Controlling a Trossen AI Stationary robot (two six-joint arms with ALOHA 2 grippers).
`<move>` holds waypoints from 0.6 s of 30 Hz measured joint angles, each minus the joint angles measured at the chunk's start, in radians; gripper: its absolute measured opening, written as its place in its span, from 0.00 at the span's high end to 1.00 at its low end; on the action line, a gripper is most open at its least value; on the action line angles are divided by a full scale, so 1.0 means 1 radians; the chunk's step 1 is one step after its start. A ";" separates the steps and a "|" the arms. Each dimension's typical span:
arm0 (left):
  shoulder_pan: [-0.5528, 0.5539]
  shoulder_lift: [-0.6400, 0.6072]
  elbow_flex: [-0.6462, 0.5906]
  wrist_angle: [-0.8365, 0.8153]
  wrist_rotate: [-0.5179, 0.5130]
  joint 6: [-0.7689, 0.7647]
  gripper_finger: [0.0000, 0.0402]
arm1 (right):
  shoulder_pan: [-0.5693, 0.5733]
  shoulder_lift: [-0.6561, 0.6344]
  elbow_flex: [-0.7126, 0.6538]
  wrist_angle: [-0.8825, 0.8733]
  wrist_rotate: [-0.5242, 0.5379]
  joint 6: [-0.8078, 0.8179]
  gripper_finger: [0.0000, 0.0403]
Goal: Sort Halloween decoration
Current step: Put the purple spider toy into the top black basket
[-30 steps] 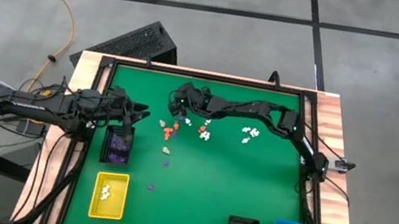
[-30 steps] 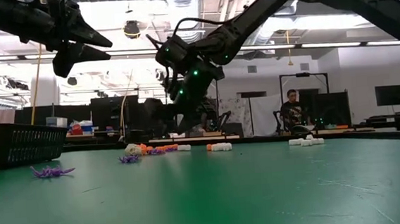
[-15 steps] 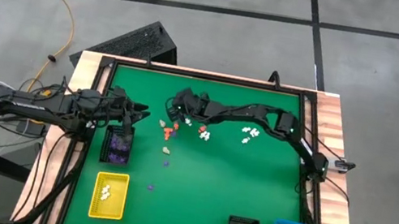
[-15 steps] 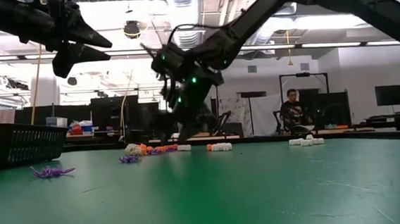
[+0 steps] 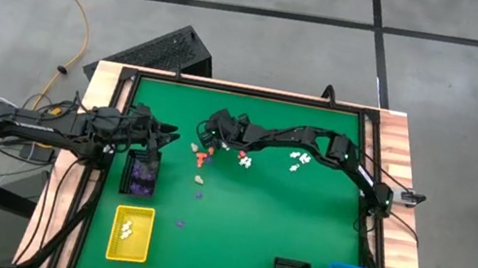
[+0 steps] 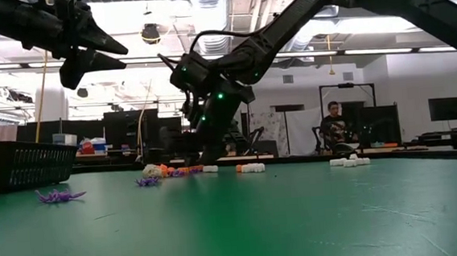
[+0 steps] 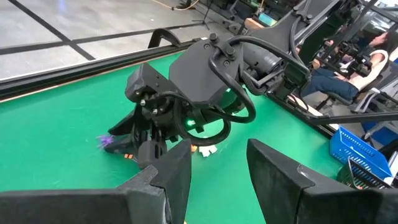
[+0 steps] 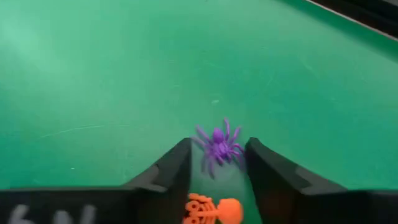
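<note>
Halloween decoration (image 5: pixel 245 158) lies scattered mid-desk, and a purple spider (image 8: pixel 219 147) sits between the fingers of the right hand (image 8: pixel 216 163), which is down at the pile to pinch it; whether those fingers already press it I cannot tell. An orange figurine (image 8: pixel 211 210) lies just in front of the spider, close enough to be caught too. Beside the pile, the left hand (image 7: pixel 217 171) hovers unclenched and empty above the black tray (image 5: pixel 141 174) holding purple pieces.

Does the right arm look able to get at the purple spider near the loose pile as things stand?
Probably yes: the right end effector is down at the mat with the purple spider between its fingertips, jaws apart. An orange figurine also lies between the fingers.
</note>
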 joint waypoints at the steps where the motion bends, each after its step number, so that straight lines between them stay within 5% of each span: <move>1: 0.000 0.000 0.000 0.000 0.000 0.000 0.64 | 0.000 0.000 0.000 -0.001 -0.002 0.001 0.63; 9: 0.000 0.000 0.000 -0.001 0.000 -0.010 0.64 | 0.000 0.000 0.001 0.005 -0.004 -0.003 0.97; 18: 0.000 0.000 0.000 -0.002 0.000 -0.011 0.64 | 0.008 0.000 0.052 -0.008 -0.027 -0.041 0.98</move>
